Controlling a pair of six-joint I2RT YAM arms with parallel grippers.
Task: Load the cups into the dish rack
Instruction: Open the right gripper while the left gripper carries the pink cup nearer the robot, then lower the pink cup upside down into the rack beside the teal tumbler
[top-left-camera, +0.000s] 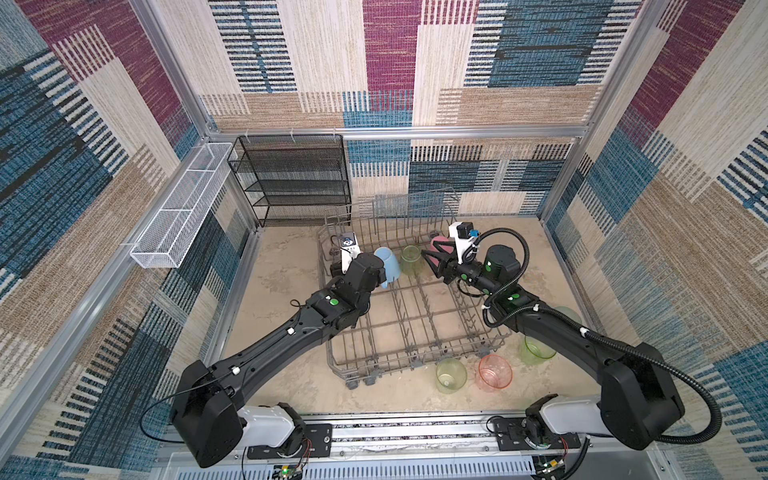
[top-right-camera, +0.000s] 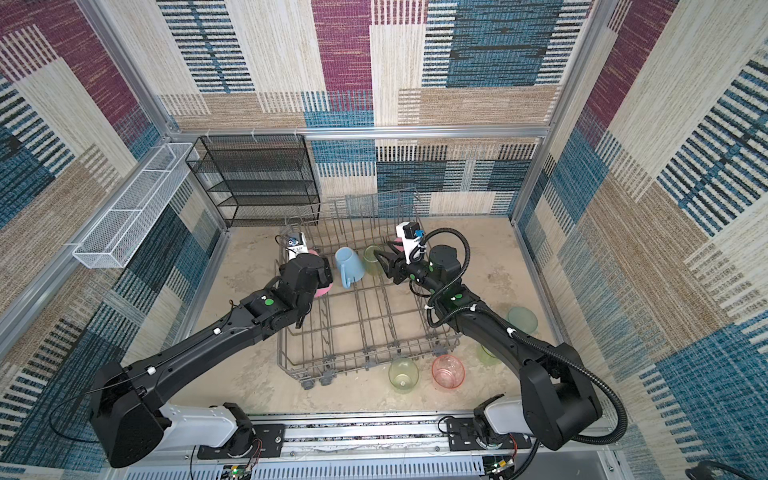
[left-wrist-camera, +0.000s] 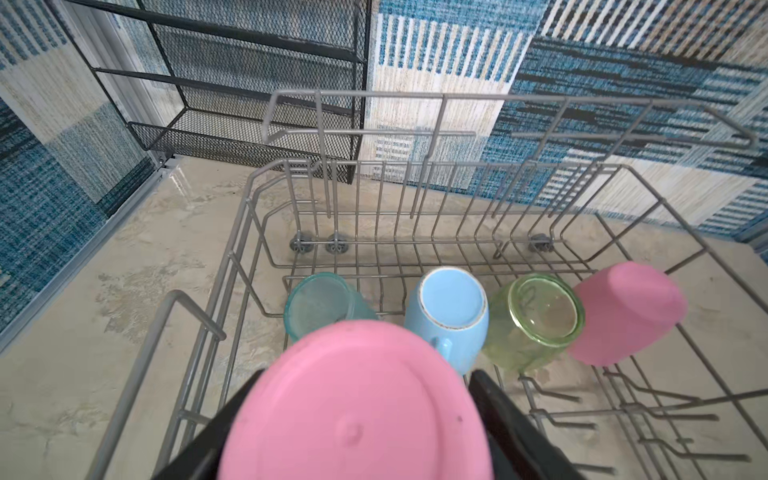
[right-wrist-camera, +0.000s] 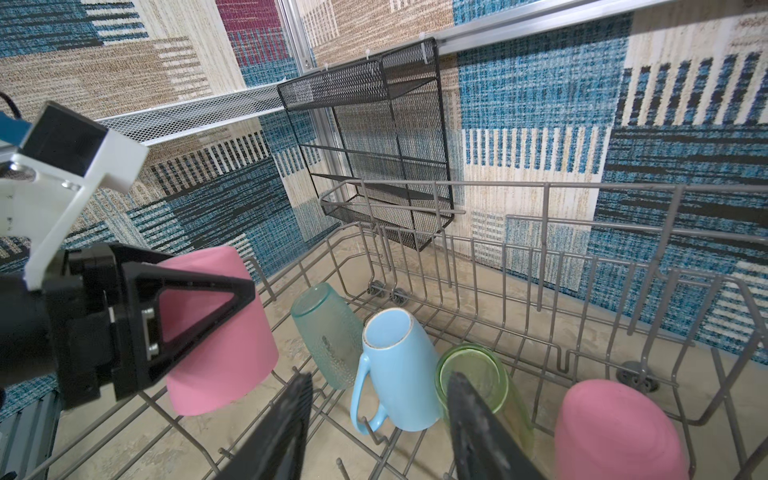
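The rack (top-left-camera: 407, 353) is grey wire with upright tines and small wheels, and it sits mid-table (top-left-camera: 291, 374) on a mottled sandy top. Behind it on the far left are a black mesh shelf (top-left-camera: 291, 178) and a long white mesh basket (top-left-camera: 183, 208).

Along the rack's far side I count four cups mouth down, leaning on the tines. From the left they are a dimpled translucent teal cup (left-wrist-camera: 320, 303), a glossy light-blue mug (left-wrist-camera: 449, 307) with its handle on the near side, a clear green cup (left-wrist-camera: 536, 320) and an opaque pink cup (left-wrist-camera: 627, 311).

My left gripper (left-wrist-camera: 365, 374) clamps a fifth, the held cup (right-wrist-camera: 232, 365). It is matt pink and base up, over the rack's far left, just near of the teal cup. I cannot tell whether its mouth touches the wires. My right gripper (top-left-camera: 430, 262) stands with jaws apart and empty beside the green cup.

Four more cups sit on the table off the rack's near-right corner:
- a near green cup (top-left-camera: 451, 376)
- an orange cup (top-left-camera: 494, 372)
- a right green cup (top-left-camera: 536, 349), partly behind my right arm
- a right teal cup (top-right-camera: 523, 320), also partly behind that arm

In both top views my left wrist hides the teal cup. Only a pink sliver of the held cup shows there.
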